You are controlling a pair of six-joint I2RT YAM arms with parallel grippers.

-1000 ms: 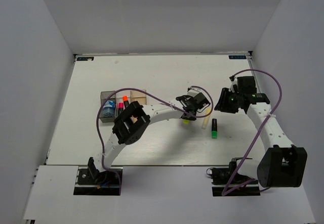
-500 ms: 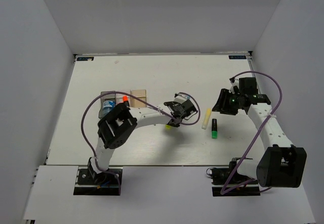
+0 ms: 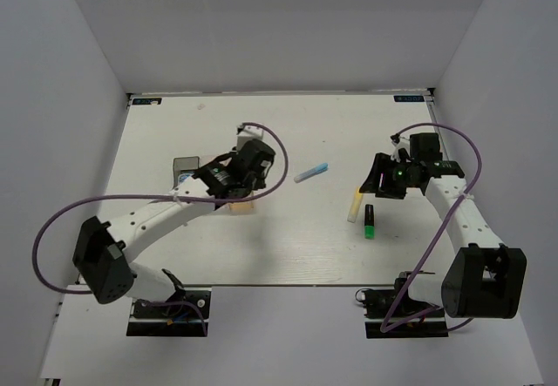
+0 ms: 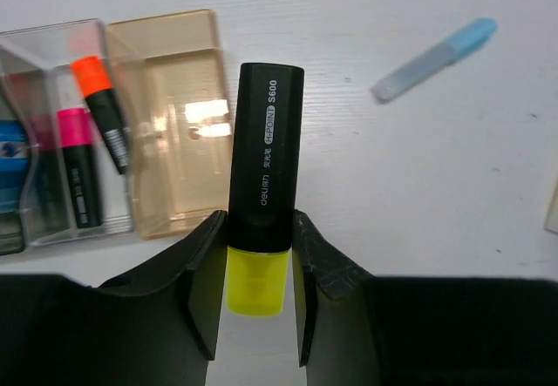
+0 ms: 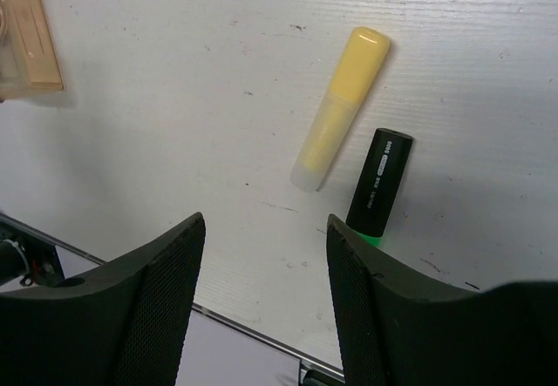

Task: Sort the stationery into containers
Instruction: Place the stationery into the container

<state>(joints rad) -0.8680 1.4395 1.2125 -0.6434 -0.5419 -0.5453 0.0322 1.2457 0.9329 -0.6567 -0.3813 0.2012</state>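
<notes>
Marker [image 4: 264,159] with yellow cap is clamped in the left gripper [image 4: 257,264], its long axis parallel to the amber bin [image 4: 174,177], which lies empty just to its left. A slight leftward shift looks needed before release. Right gripper [image 5: 264,229] hangs spread above the yellow stick [image 5: 340,120], well apart to the right

Held marker [image 4: 264,155]: black barrel, white lettering, yellow cap. Left gripper [image 4: 255,255] and right gripper [image 5: 266,229]: matt black, with a fine mesh texture on the right one's pads [image 5: 166,308]. Amber-tan bin [image 4: 170,194], clear bin [image 4: 48,46], smoky grey bin [image 3: 180,165]. In the clear bin, orange-capped marker [image 4: 103,111] and pink-capped marker [image 4: 74,172], both black-bodied. Round item [image 4: 9,146]: blue and white. On the white table [image 5: 200,98]: pale blue stick [image 4: 433,59], yellow-to-cream stick [image 5: 340,120], green-capped marker [image 5: 377,193] with black body. Cables [image 3: 436,124]: purple.
</notes>
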